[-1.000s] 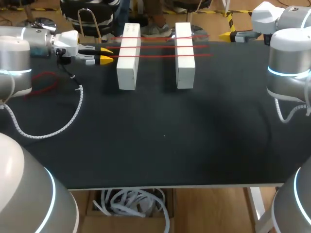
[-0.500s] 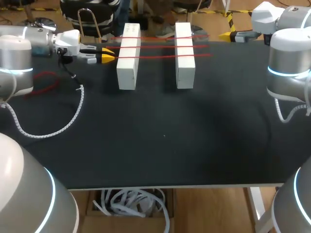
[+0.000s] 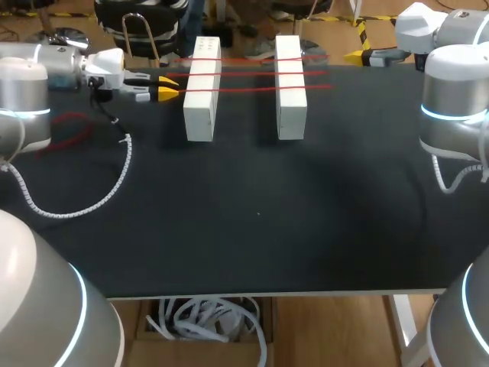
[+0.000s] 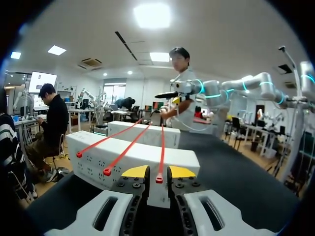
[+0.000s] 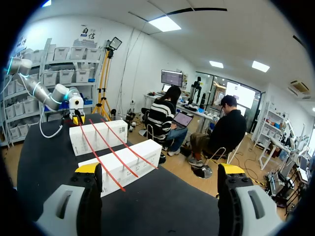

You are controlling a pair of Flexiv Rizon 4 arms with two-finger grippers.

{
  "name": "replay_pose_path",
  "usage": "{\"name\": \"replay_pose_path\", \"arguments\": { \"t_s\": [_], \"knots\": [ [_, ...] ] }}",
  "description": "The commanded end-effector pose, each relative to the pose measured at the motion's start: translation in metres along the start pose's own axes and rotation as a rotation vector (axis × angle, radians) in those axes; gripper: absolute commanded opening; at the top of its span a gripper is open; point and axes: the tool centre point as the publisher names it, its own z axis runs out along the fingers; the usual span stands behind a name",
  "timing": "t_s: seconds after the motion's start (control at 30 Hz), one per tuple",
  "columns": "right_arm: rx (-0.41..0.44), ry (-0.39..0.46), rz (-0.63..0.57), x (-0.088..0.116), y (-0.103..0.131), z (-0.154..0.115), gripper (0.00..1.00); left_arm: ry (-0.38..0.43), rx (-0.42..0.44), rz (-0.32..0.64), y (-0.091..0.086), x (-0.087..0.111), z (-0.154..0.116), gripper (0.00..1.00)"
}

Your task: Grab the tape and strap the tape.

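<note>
Red tape (image 4: 161,147) ends inside left pincer (image 4: 158,172).

The worktop (image 3: 260,229) is showing a matt black, cloth-like cover. The two white blocks (image 3: 202,92) are looking smooth and matt, and the thin red straps (image 3: 244,74) are reading as plastic.

Robotics lab, test-rig setup. Evidence: bench (image 3: 260,229) w/ plain black cover. Two white-grey robot arms w/ lit blue rings, left arm (image 3: 23,84) & right arm (image 3: 451,99), one per side. Spiral-wrapped cable (image 3: 92,195) lies across the bench's left part. At far side, left white block (image 3: 202,88) & right white block (image 3: 290,86) form a fixture, red straps (image 3: 244,74) laid across both.
</note>
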Motion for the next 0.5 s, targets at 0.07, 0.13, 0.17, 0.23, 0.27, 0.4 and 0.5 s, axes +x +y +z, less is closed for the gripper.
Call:
{"name": "replay_pose_path", "arguments": {
  "t_s": [0.07, 0.13, 0.17, 0.23, 0.27, 0.4, 0.5],
  "knots": [
    [-0.001, 0.000, 0.000, -0.0001, -0.0003, -0.0006, 1.00, -0.007, 0.009, -0.006, 0.0021, -0.0010, -0.0012, 0.14],
    [-0.001, 0.000, 0.000, -0.0001, -0.0003, -0.0006, 1.00, -0.008, 0.013, -0.008, 0.0015, -0.0010, -0.0017, 0.18],
    [-0.001, 0.000, 0.000, -0.0001, -0.0003, -0.0006, 1.00, -0.007, 0.016, -0.007, 0.0008, -0.0008, -0.0017, 0.18],
    [-0.001, 0.000, 0.000, -0.0001, -0.0003, -0.0006, 1.00, -0.006, 0.021, -0.006, -0.0003, -0.0006, -0.0015, 0.17],
    [-0.001, 0.000, 0.000, -0.0001, -0.0003, -0.0006, 1.00, -0.006, 0.022, -0.005, -0.0003, -0.0007, -0.0014, 0.17],
    [-0.001, 0.000, 0.000, -0.0001, -0.0003, -0.0006, 1.00, -0.004, 0.023, -0.003, -0.0003, -0.0011, -0.0013, 0.19],
    [-0.001, 0.000, 0.000, -0.0001, -0.0003, -0.0006, 1.00, -0.004, 0.022, -0.005, 0.0004, -0.0015, -0.0023, 0.20]
  ]
}}
